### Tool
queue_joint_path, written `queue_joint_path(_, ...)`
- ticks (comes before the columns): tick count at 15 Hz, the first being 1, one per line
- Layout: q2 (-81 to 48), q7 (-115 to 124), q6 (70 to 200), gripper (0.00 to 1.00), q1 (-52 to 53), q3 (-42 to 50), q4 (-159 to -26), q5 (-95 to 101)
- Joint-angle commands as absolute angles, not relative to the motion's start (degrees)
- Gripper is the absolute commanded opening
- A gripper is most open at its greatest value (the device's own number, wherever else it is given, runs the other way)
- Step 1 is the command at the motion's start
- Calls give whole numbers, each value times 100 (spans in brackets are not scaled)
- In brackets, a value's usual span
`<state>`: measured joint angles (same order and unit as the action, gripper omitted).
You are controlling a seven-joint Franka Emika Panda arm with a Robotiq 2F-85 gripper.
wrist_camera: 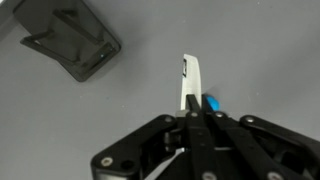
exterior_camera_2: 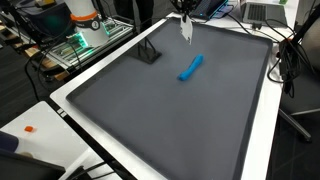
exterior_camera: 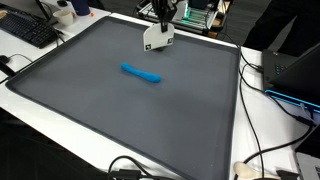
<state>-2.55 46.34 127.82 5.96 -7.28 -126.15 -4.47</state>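
Wrist view: I'm pinching a flat white piece [wrist_camera: 190,80] in my tightly closed gripper [wrist_camera: 191,118], blue marker [wrist_camera: 211,102] peeking just right of it, black stand [wrist_camera: 65,40] sitting left.

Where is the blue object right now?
In both exterior views the blue object lies flat on the gray mat, in its far half, close to the end effector gripping a white strip.

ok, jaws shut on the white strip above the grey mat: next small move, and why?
Probably a short straight descent, jaws shut. The gripper pinches the white flat strip, which seems to hang clear of the grey mat in an exterior view. The blue plastic stick lies close beside it, so releasing from height could knock it.
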Motion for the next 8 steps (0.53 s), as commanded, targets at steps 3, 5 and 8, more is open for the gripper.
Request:
queue_joint_path(3,-788,3847,12346,1,731,-681,-12033,201)
queue_joint_path(5,-889,3542,12358,1,760,-676,-11941,221)
queue_joint_path(8,-977,3185,12325,1,784,-659,-11843,118)
